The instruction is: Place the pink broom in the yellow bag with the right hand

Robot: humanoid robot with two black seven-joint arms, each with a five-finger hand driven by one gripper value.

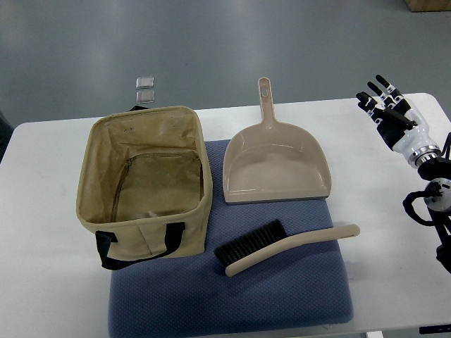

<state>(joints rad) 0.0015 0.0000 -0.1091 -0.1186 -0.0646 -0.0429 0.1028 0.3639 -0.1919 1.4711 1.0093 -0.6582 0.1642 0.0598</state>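
Note:
A hand broom (282,248) with a pale pinkish-beige handle and black bristles lies on the blue mat (232,296), handle pointing right, bristles toward the bag. The yellow fabric bag (144,183) stands open on the mat's left side, black strap at its front, nothing visible inside. My right hand (384,105) hovers over the table's far right corner, well right of and beyond the broom, fingers spread and holding nothing. The left arm is out of sight.
A matching beige dustpan (275,165) lies on the mat behind the broom, handle pointing away. Two small clear squares (146,89) lie on the floor beyond the white table (42,232). Black cables hang by my right forearm (430,201).

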